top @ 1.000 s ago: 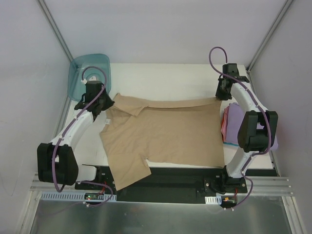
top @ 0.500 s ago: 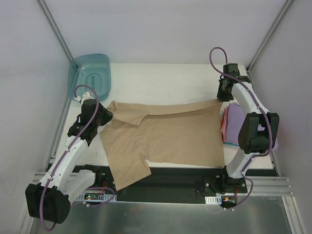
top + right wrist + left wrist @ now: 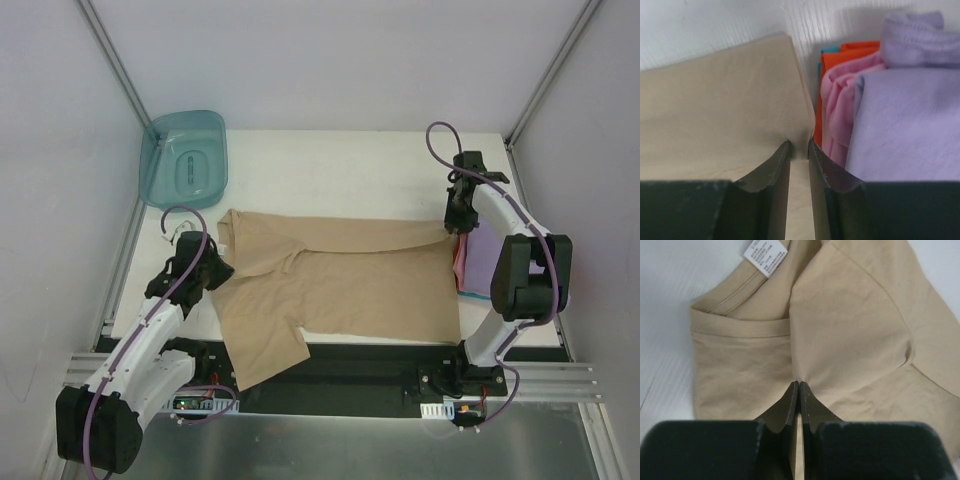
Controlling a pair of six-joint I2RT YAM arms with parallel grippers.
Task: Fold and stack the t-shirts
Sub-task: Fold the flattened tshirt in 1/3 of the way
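Note:
The tan t-shirt lies spread on the white table, with its far edge drawn forward over itself. My left gripper is shut on the shirt's left shoulder. In the left wrist view the gripper pinches a peak of tan cloth below the collar and its white label. My right gripper is slightly open and opening at the shirt's far right corner, and its wrist view shows tan cloth between the jaws. A folded lavender shirt lies on a pink one just right of that gripper.
A teal plastic tub stands at the table's far left corner. In the right wrist view the stack shows lavender, pink and orange cloth close beside the jaws. The shirt's near sleeve hangs over the front edge.
Both grippers have moved toward the near edge holding the shirt. The left one came much further, and the shirt's far edge has come forward over the body.

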